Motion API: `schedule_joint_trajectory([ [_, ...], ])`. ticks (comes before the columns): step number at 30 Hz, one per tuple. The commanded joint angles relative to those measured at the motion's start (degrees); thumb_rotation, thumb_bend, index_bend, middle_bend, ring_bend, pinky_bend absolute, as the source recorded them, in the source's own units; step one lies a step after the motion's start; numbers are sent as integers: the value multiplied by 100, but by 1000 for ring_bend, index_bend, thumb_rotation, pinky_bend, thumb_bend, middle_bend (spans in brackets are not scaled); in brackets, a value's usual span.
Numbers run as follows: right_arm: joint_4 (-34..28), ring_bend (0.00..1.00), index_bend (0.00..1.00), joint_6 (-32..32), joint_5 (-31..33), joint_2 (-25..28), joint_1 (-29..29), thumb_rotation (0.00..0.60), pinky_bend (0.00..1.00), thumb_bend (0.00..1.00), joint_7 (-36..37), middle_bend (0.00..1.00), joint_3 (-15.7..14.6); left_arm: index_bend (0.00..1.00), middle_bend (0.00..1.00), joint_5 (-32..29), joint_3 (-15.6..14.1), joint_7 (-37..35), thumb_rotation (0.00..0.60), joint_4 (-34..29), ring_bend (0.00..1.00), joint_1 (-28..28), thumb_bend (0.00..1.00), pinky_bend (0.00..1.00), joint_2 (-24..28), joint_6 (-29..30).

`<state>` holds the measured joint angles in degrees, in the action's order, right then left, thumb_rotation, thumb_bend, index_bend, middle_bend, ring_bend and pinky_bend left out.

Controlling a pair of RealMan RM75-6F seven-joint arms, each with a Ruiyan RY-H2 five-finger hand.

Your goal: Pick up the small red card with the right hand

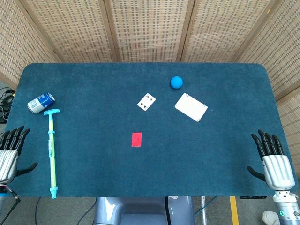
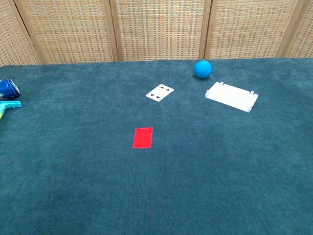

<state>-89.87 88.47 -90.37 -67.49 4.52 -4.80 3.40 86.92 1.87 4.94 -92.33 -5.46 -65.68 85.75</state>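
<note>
The small red card (image 1: 136, 139) lies flat on the blue table (image 1: 93, 84), a little left of centre; the chest view shows the card (image 2: 143, 137) with nothing near it. My right hand (image 1: 274, 161) hovers at the table's near right edge, fingers spread, holding nothing, far to the right of the card. At the near left edge my left hand (image 1: 9, 152) is open too, fingers apart. Neither hand appears in the chest view.
A playing card (image 1: 146, 101) lies beyond the red card, with a white flat plate (image 1: 191, 107) and a blue ball (image 1: 176, 82) to its right. At the left are a blue can (image 1: 41, 102) and a long green-and-cyan pump (image 1: 52, 151). Wicker screens stand behind the table.
</note>
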Motion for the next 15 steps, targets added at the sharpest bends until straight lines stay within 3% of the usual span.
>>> schedule_joint_trajectory([
  [1, -5, 0, 0, -30, 10, 9, 7, 600, 0, 78, -11, 0, -12, 0, 0, -1, 3, 8, 600, -5, 0, -4, 37, 0, -3, -3],
  [15, -37, 0, 0, -150, 14, 49, 37, 600, 0, 78, -9, 0, -54, 0, 0, 29, -5, 78, 600, -32, 0, -16, 38, 0, -23, -10],
])
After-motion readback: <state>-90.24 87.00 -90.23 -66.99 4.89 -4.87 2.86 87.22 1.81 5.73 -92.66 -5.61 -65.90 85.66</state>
